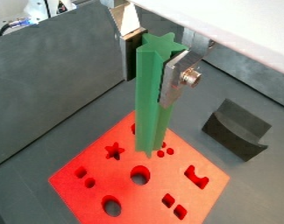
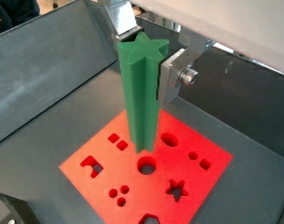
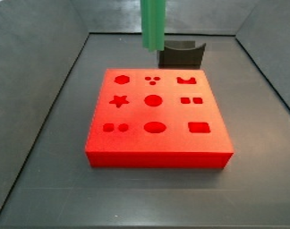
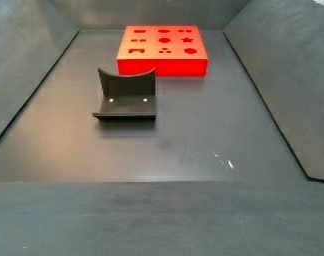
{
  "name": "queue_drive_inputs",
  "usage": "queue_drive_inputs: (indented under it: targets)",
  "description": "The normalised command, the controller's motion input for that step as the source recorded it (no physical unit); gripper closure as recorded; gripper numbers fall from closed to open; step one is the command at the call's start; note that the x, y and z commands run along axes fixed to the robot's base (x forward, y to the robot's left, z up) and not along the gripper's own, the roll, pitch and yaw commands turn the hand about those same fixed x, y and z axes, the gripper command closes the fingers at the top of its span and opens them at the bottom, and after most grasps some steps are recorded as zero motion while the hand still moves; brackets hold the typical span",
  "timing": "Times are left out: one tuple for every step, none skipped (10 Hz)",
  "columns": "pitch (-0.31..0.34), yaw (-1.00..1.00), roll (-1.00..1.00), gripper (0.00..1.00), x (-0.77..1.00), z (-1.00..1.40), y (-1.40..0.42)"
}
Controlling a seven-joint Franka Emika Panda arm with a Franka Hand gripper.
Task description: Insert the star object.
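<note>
We see the end effector [image 1: 156, 54] up high above the red block [image 3: 159, 116], and its silver fingers [image 1: 180, 74] are clamped on the top part of the star object [image 1: 151, 96]. The star object is a long green peg with a star shape at its top end, and it hangs straight down. In both wrist views its low tip is over the block, but we cannot tell if it touches the block yet. In a side view only the lower part of the peg [image 3: 152, 22] shows, at about 12 o'clock from the middle of the block, in front of the dark curved holder [image 3: 181, 54].

The star hole [image 3: 119, 100] sits at about 9 o'clock on the block in that view. We think the peg is not over that hole yet, so we still need to slide it across.

To do this well, we should keep the peg straight up and move slowly. We should turn it so its points match the points of the hole. Then we go down gently. If it sticks, we should lift a little and line it up again, not push hard
</note>
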Motion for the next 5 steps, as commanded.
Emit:
queue_drive_inputs:
  targets:
    - [0.096,0.27,0.16,1.0,0.06,-0.11,0.0]
    - [0.201,0.64,0.25,1.0,-0.25,-0.23,-0.09]
    - [0.237,0.7,0.15,1.0,-0.17,-0.35,-0.09]
    - [0.259,0.74,0.03,1.0,-0.12,-0.49,-0.11]
    - [0.253,0.81,0.0,1.0,-0.06,-0.49,-0.07]
